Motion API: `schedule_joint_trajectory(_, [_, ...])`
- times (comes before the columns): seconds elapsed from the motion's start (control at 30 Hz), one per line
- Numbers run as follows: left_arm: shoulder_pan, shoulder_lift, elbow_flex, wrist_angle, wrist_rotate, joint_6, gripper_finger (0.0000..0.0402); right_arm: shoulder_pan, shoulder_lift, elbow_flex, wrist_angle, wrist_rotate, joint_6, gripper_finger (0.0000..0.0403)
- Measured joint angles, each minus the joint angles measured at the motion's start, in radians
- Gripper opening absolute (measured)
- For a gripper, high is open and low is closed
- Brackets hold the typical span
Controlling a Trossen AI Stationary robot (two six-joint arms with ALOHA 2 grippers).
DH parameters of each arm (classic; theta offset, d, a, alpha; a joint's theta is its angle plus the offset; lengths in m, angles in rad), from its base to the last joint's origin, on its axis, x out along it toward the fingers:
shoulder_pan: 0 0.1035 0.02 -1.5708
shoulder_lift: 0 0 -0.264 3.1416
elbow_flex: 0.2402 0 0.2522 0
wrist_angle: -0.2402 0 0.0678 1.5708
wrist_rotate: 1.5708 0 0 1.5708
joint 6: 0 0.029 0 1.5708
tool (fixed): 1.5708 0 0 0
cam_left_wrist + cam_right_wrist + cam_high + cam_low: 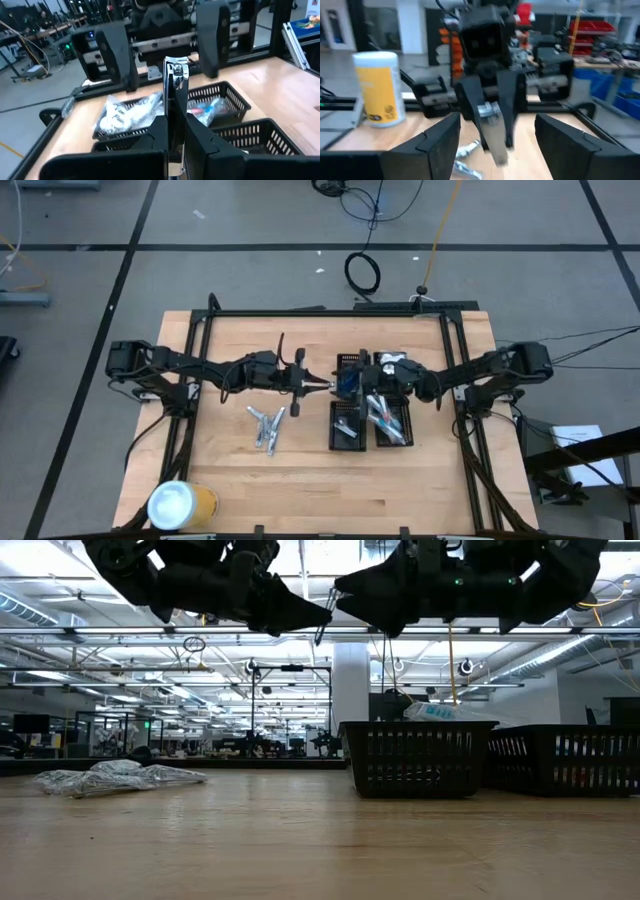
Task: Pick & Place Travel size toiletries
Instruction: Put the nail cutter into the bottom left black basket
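Observation:
My left gripper [175, 122] is shut on a slim silvery toiletry [176, 75] and points level toward the table's right, high above the table. My right gripper [165, 45] faces it, open, one finger on either side of the toiletry's free end without touching it. The right one hangs over the black trays [345, 420], the left one just left of them. More toiletries [267, 425] lie in a loose pile on the wood to the left of the trays, seen also in the low view as a crinkly heap [120, 777]. My left gripper pinches the silvery toiletry's near end [174, 131] between its two fingers, which come level from the table's left and lie along the piece. The piece stands on edge and sticks out past the fingertips [492, 127], lifted clear of everything.
Black gridded trays [418, 755] stand at the table's middle, some holding packets [130, 112]. A yellow cylinder with a white lid [180, 505] stands at the near left corner. A black frame rail [330, 312] runs around the table.

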Motion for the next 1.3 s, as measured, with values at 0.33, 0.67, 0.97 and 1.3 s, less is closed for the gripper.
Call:
schedule_joint_trajectory(0.33, [0.000, -0.001, 0.000, 0.007, 0.000, -0.005, 0.0017, 0.000, 0.023, 0.000, 0.041, -0.003, -0.013, 0.0202])
schedule_joint_trajectory(0.67, [0.000, -0.001, 0.001, 0.007, 0.000, -0.022, 0.0018, -0.004, 0.023, 0.000, 0.063, -0.004, -0.027, 0.0150])
schedule_joint_trajectory(0.97, [0.000, -0.001, 0.001, 0.035, 0.000, -0.037, 0.0020, -0.004, 0.023, 0.000, 0.065, -0.003, -0.046, 0.0124])
schedule_joint_trajectory(1.3, [-0.002, 0.038, 0.002, 0.095, 0.022, -0.067, 0.0021, -0.004, 0.023, 0.000, 0.068, -0.006, -0.072, 0.0080])
